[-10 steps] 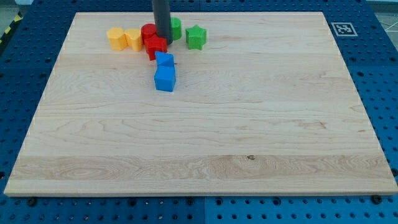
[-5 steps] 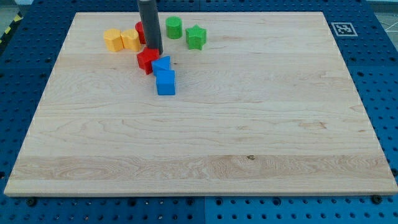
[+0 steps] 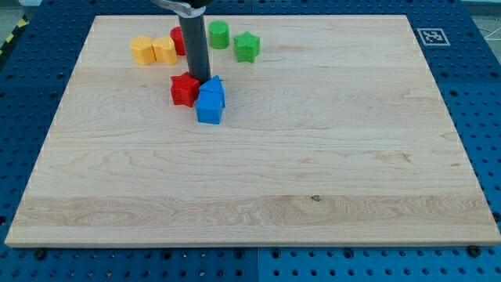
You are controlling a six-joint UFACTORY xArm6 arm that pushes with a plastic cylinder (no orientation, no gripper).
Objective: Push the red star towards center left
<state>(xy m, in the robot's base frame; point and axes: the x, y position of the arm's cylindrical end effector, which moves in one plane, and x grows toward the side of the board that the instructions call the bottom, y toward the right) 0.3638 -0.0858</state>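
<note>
The red star [image 3: 185, 88] lies in the upper left part of the wooden board [image 3: 258, 180]. My tip [image 3: 199, 79] stands just to the star's upper right, touching or nearly touching it. Two blue blocks sit right of the star: one [image 3: 213, 86] against my rod, the other, a cube [image 3: 209, 109], just below it. A red cylinder [image 3: 179, 41] is partly hidden behind the rod.
Two orange-yellow blocks [image 3: 143, 49] [image 3: 165, 50] sit side by side near the top left. A green cylinder [image 3: 218, 34] and a green star [image 3: 247, 46] sit near the top, right of the rod.
My tip has moved down the view, pushing the red star down and away from the red cylinder. The two blue blocks have shifted slightly down and right.
</note>
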